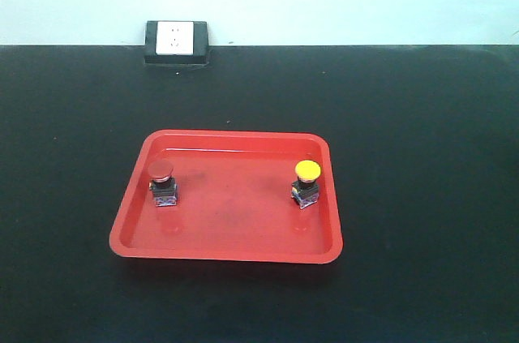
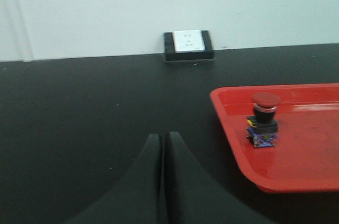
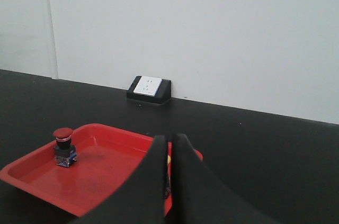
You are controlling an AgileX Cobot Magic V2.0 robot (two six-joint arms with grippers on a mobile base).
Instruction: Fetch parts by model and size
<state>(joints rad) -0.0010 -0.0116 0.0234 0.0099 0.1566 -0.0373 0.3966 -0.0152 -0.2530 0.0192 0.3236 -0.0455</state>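
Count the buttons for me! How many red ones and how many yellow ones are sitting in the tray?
Red-capped push-button: 1
Yellow-capped push-button: 1
Total: 2, both standing apart in the red tray.

No text, label, brand, number or sign can be read on anything shown in any of the views.

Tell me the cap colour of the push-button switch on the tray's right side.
Yellow. The yellow-capped switch shows best in the exterior front-facing view, standing inside the red tray.
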